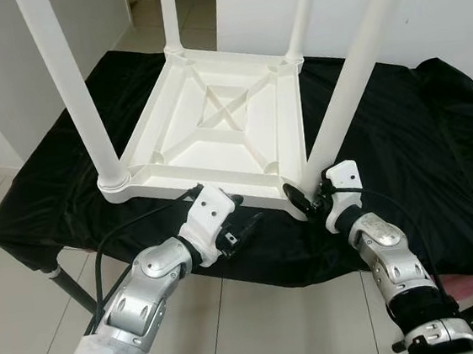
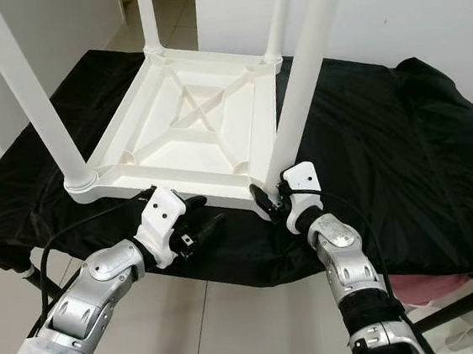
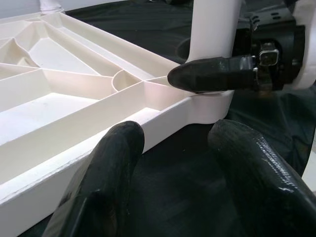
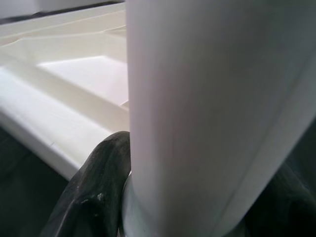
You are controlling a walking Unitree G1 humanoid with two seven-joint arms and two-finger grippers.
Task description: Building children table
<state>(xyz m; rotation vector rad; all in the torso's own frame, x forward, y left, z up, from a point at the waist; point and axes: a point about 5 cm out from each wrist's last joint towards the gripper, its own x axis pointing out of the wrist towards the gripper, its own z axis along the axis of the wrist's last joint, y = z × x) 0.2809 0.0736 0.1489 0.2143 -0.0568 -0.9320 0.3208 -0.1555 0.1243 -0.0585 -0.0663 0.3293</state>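
We see the right pincer (image 1: 300, 200) grasping the base of the near right leg (image 1: 353, 76). The left pincer (image 2: 198, 226) is released, its fingers (image 3: 106, 182) wide by the rim. The children table (image 1: 214, 128) lies upside down on the black-covered worktop (image 1: 420, 149), legs pointing up. The right wrist view shows the leg between the fingers.
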